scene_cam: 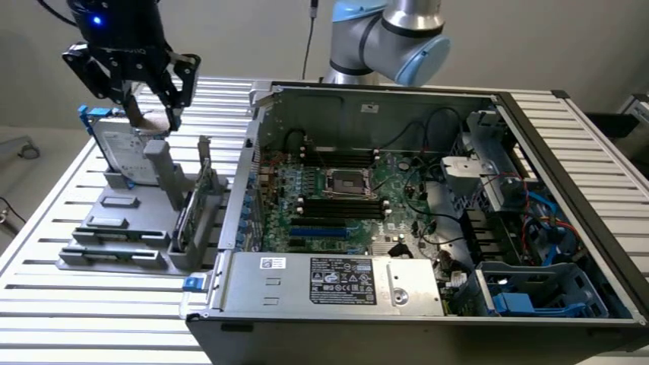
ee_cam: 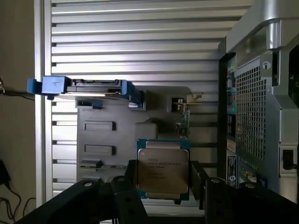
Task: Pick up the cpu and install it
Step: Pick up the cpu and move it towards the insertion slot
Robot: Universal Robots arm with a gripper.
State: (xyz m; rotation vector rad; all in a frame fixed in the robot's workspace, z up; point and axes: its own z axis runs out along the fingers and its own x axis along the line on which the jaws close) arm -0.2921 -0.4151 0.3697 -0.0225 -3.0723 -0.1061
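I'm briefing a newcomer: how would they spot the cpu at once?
From the open computer case, look to the exterior view's left: the gripper hangs over a grey parts stand. It clamps the cpu, small, square, silver-lidded, unlike the larger blue-bracketed hard drive.

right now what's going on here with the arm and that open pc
The robot arm's end effector is shut on the cpu and holds it in the air over the grey parts stand, which sits on the slatted table to the exterior view's left of the open computer case. A hard drive with blue brackets stands upright on that stand. The cpu is not yet in the motherboard socket inside the case.
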